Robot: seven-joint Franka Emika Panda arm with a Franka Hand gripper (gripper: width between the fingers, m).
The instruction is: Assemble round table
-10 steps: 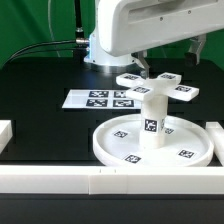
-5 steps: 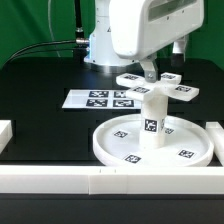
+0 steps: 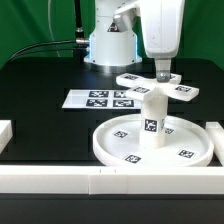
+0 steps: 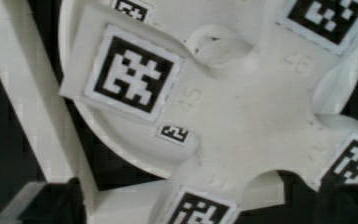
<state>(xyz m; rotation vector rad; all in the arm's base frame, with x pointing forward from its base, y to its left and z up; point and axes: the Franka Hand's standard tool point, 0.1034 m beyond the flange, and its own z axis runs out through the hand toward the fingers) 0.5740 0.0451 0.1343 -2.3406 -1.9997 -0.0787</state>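
The round table's parts are smooth white plastic carrying black-and-white square tags. The round disc (image 3: 152, 143) is wide and flat with a raised rim, and the short cylindrical leg (image 3: 151, 120) stands upright at its centre, one tag on its side. The cross-shaped piece (image 3: 157, 86) is thin and flat with rounded arms, each bearing a tag; it sits on top of the upright leg, above the centre of the disc.

The gripper (image 3: 163, 72) hangs straight above the cross-shaped piece, its fingertips close over the centre. Whether they touch it, I cannot tell, but they are well apart. The wrist view is filled by the cross-shaped piece (image 4: 220, 110), with the leg below showing through a gap between two arms.

The table (image 3: 40, 85) is matte black. The marker board (image 3: 100, 99) lies flat at about ten o'clock from the disc. White border blocks (image 3: 90, 182) run along the near edge. Behind is a green backdrop (image 3: 35, 22).
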